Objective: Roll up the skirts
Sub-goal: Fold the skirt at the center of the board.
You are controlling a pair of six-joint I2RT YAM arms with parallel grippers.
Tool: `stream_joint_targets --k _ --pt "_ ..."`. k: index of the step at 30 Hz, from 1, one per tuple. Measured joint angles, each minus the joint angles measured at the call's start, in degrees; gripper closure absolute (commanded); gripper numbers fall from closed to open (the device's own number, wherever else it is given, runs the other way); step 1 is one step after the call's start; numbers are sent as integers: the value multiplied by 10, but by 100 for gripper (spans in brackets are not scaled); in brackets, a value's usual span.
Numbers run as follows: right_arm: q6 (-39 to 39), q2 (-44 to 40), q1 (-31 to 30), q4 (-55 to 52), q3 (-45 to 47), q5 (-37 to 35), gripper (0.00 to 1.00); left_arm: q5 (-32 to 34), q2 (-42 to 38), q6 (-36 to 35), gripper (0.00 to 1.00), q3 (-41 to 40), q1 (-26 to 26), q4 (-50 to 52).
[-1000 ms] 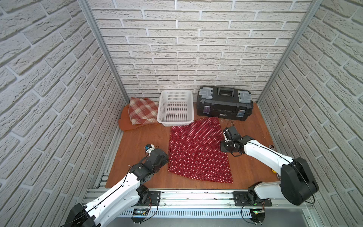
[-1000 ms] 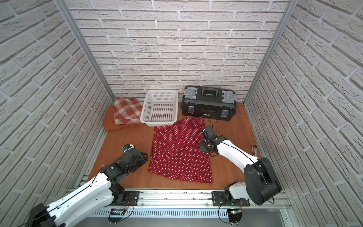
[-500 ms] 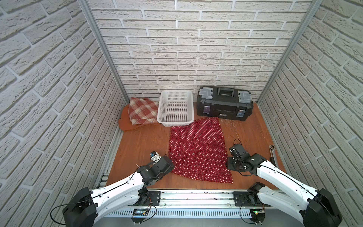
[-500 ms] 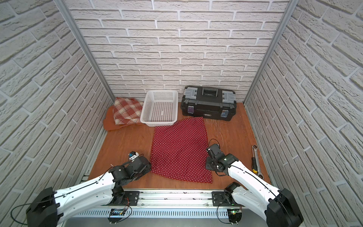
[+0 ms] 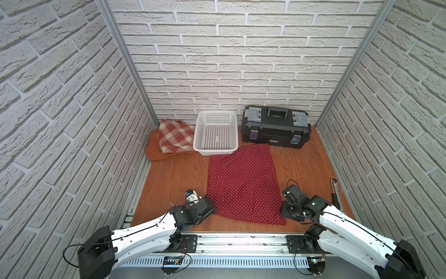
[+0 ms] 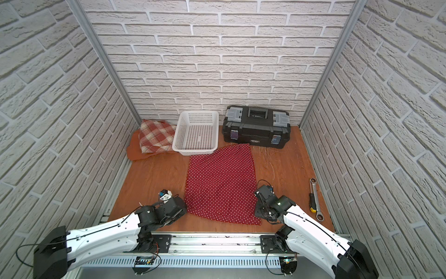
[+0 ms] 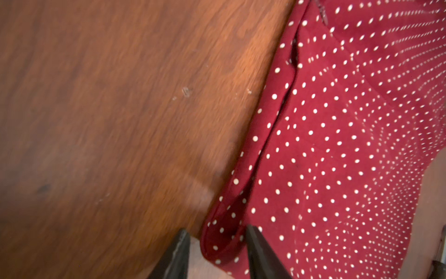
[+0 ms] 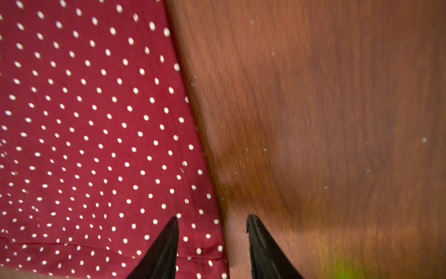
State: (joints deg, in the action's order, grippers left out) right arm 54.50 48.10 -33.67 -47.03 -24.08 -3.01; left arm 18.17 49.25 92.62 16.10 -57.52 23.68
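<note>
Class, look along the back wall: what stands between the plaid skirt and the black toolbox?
The white mesh basket stands between the plaid skirt and the black toolbox. Both top views show this.

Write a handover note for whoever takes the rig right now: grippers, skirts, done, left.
Left gripper: open, jaws straddling the polka-dot skirt at its near left corner hem.
Right gripper: open, straddling its near right edge.
Polka-dot skirt lies flat mid-table; plaid skirt sits on the orange skirt, far left, beside the basket.
Done: none looks rolled. Left: roll all three.
</note>
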Motion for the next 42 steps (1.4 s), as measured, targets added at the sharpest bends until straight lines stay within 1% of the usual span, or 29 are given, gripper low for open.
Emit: stream_joint_targets --k 6,10,12,17,18,20,21,25,28,33,38,42 --pt "52 -38 -31 -7 36 27 52 14 10 1 84 -4 0 -14" --pt "79 -49 -50 -8 40 41 53 21 8 1 89 -8 0 -13" --pt "88 -50 -57 -8 40 48 55 23 5 1 95 -11 0 -13" --pt "106 -54 -74 -17 40 63 61 30 5 0 100 -15 0 -18" --pt "110 -57 -78 -21 41 66 62 31 5 0 100 -15 0 -19" --pt "118 -67 -83 -28 45 70 69 35 11 -2 100 -15 0 -25" --pt "122 -73 -84 -30 48 71 71 37 14 -3 100 -15 0 -29" --pt "129 -91 -87 -45 52 71 89 42 27 -8 100 -15 0 -47" --pt "131 -92 -88 -47 52 69 97 43 28 -14 100 -15 0 -50" --pt "127 -92 -88 -49 50 60 97 43 6 -25 100 -15 0 -35" --pt "117 -91 -88 -59 30 46 97 43 -39 -35 100 -15 0 -17" --pt "111 -90 -88 -59 19 41 97 43 -52 -42 100 -9 0 1"
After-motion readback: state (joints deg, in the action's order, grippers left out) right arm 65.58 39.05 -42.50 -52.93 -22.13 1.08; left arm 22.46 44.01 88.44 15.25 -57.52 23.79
